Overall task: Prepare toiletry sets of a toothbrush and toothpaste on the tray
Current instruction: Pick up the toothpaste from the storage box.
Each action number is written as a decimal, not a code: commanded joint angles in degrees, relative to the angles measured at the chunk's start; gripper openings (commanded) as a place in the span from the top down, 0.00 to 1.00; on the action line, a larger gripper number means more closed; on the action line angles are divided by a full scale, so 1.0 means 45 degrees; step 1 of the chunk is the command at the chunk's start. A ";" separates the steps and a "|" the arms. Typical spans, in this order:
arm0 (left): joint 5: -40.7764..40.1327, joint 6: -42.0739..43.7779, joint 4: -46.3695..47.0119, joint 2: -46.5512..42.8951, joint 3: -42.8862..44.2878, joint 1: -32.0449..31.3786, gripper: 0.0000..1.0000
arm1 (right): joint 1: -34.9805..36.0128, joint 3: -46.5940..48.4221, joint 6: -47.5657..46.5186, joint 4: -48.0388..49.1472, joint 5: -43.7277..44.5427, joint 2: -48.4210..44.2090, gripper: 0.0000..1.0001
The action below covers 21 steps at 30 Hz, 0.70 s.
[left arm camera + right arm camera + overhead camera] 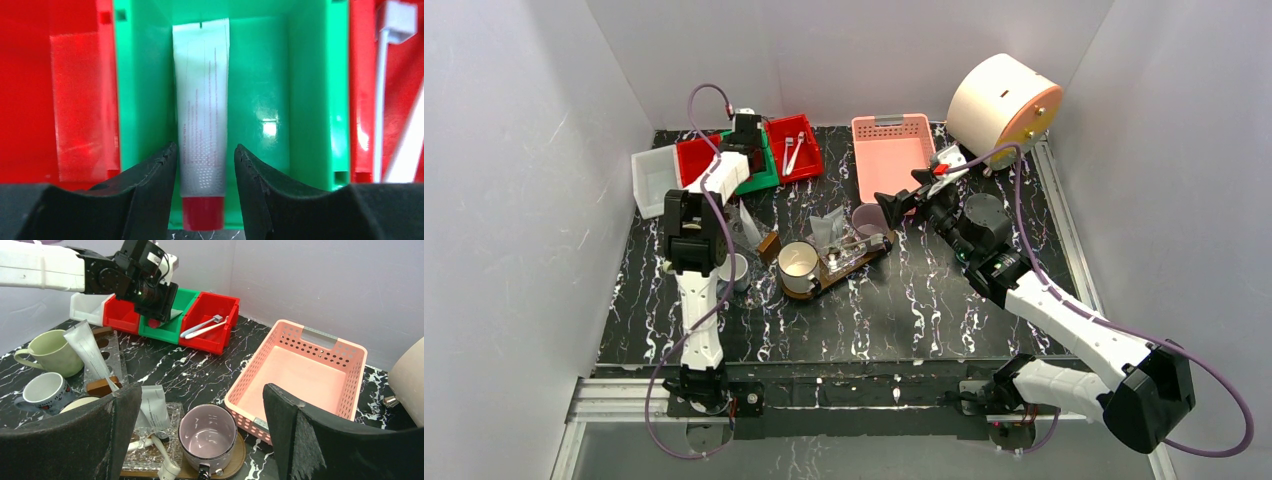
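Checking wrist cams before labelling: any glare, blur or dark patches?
Left wrist: glare spot on the floor of the glossy green plastic bin, white red-capped tube in focus, left gripper's black fingers underexposed. Right wrist: right gripper's black fingers soft and dark, pink slatted plastic basket crisp. Top external: even light, soft shadows.

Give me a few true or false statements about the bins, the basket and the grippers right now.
1. The tube lies in the green bin. True.
2. Its cap is blue. False: it is red.
3. The pink basket holds the toothbrushes. False: they lie in a red bin.
4. The right gripper has its jaws wide open. True.
5. The left gripper straddles the tube. True.
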 commanded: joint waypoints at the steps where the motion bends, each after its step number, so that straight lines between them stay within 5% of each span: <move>1: -0.0085 -0.0084 -0.1160 0.0544 0.0535 0.0019 0.55 | 0.0043 0.0233 -0.0137 0.0339 0.0183 -0.0067 0.01; 12: 0.0911 -0.0707 -0.1768 0.0814 0.0808 0.0019 0.56 | 0.0040 0.0193 -0.0146 0.0361 0.0199 -0.0146 0.01; 21: 0.1106 -0.1026 -0.0923 -0.0238 0.0459 0.0029 0.78 | 0.0024 0.0209 -0.0123 0.0334 0.0119 -0.0106 0.01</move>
